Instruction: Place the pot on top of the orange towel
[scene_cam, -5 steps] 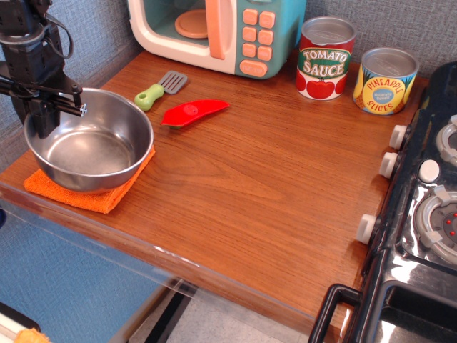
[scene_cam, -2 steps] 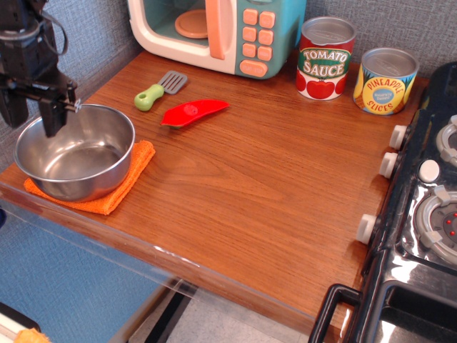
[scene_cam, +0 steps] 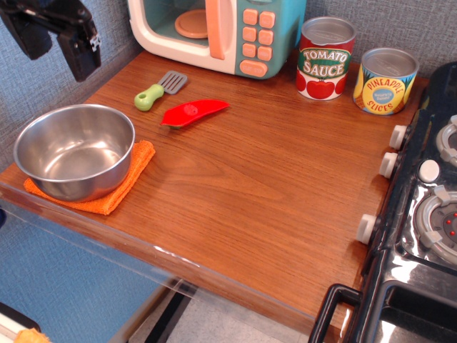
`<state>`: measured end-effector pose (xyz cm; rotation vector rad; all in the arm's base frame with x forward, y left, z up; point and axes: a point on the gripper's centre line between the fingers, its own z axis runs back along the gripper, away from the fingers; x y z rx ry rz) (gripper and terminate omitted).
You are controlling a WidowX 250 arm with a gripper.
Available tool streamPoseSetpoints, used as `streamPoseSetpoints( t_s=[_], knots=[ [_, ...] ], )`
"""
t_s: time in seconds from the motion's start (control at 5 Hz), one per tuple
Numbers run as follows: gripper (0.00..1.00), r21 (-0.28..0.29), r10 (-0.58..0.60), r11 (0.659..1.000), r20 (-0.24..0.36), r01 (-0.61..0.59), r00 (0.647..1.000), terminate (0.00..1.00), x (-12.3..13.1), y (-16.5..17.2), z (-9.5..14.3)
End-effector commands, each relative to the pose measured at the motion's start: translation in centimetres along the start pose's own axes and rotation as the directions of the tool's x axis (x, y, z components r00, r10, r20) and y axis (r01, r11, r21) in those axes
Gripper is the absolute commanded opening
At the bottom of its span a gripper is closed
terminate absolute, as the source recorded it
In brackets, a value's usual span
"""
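In the observation.image view, you see the pot (scene_cam: 74, 151) sitting upright on the orange towel (scene_cam: 126, 183) at the counter's (scene_cam: 257, 179) near-left corner. Your gripper (scene_cam: 58, 37) hangs above it, apart from it, its 2 fingers spread and holding nothing.

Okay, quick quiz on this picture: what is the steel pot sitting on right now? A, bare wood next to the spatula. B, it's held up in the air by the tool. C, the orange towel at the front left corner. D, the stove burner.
C: the pot rests on the orange towel, whose edges show beneath it, while the tool is raised clear above it, holding nothing.
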<state>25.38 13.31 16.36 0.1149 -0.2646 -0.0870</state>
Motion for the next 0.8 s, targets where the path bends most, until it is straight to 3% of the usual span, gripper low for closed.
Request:
streamPoseSetpoints(
  t_s=[0.0,0.4,0.6],
  knots=[
    [1.0,-0.022,-0.002,1.0,-0.09,0.0,0.996,0.0,0.2,-1.8,-0.5],
    [1.0,0.089,0.108,0.992,-0.216,-0.091,0.97,0.0,0.1,-2.0,-1.8],
    [1.0,0.089,0.108,0.992,-0.216,-0.091,0.97,1.0,0.1,-2.0,-1.8]
  ],
)
